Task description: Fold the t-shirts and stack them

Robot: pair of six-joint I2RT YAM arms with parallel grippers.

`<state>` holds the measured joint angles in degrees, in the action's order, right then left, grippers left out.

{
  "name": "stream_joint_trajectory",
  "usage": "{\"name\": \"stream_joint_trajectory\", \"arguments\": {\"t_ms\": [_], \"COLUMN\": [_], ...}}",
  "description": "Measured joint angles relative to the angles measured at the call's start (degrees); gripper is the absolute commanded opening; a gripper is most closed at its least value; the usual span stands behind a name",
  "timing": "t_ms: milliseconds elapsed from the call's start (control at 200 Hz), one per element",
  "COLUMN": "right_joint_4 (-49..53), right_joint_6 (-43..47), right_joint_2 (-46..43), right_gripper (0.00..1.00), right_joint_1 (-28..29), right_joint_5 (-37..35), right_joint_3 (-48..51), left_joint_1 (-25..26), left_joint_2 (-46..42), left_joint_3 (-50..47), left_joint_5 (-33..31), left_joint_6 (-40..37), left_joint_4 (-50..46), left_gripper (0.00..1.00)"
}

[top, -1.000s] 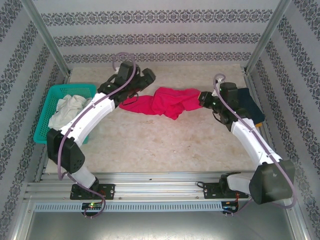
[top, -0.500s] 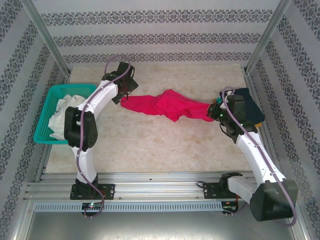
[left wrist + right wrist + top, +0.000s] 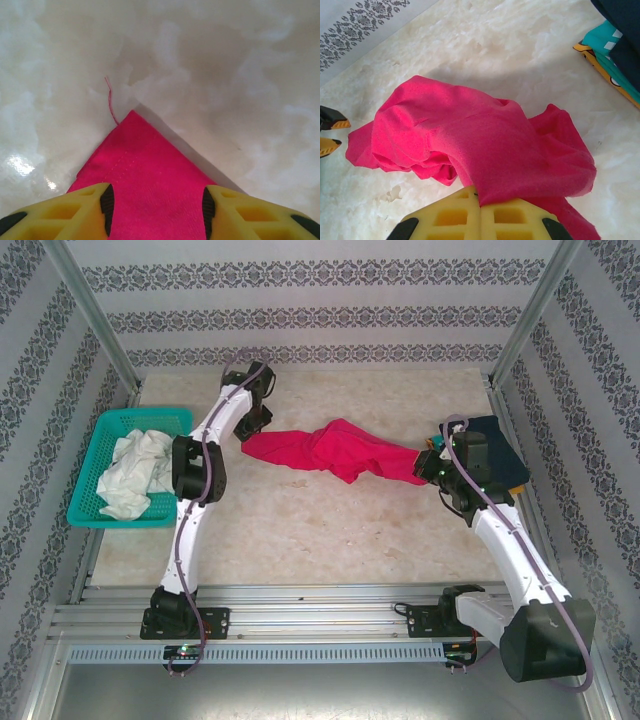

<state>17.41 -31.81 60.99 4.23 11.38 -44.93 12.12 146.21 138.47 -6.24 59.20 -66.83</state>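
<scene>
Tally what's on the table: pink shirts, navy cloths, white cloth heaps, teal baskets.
Pink t-shirt: 1
Navy cloth: 1
White cloth heap: 1
Teal mesh basket: 1
Total: 4

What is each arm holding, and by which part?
The right fingers are shut on the pink t-shirt at its bunched right end. The left fingers straddle its left corner, apart, gripping nothing yet.

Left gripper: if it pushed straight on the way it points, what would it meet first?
Probably the pink shirt: its corner lies between the jaws of the left gripper. Beyond that corner there is bare table. Depth is unclear.
</scene>
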Motion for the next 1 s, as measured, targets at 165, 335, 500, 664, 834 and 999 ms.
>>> {"name": "stream_joint_trajectory", "arguments": {"t_ms": [165,335,500,664,834,999], "right_joint_4": [0.0,0.0,-0.1,-0.5,-0.5,-0.5], "right_joint_6": [0.0,0.0,0.0,0.0,0.0,0.0], "right_joint_2": [0.9,2.1,2.9,3.5,3.6,3.6], "right_gripper": [0.0,0.0,0.0,0.0,0.0,0.0], "right_joint_1": [0.0,0.0,0.0,0.0,0.0,0.0], "right_joint_5": [0.0,0.7,1.4,1.6,1.6,1.6], "right_joint_3": [0.0,-0.1,-0.2,-0.3,-0.3,-0.3], "left_joint_1": [-1.1,-2.9,-3.7,-3.7,-4.0,-4.4], "left_joint_2": [1.9,2.5,3.1,3.1,3.4,5.2], "left_joint_3": [0.2,0.8,4.1,5.6,5.6,5.6], "left_joint_5": [0.4,1.7,2.5,3.3,3.9,4.8], "left_joint_6": [0.3,0.1,0.0,0.0,0.7,0.9], "left_joint_4": [-2.9,-3.0,-2.9,-2.7,-2.6,-2.4], "left_gripper": [0.5,0.57,0.58,0.58,0.54,0.51]}}
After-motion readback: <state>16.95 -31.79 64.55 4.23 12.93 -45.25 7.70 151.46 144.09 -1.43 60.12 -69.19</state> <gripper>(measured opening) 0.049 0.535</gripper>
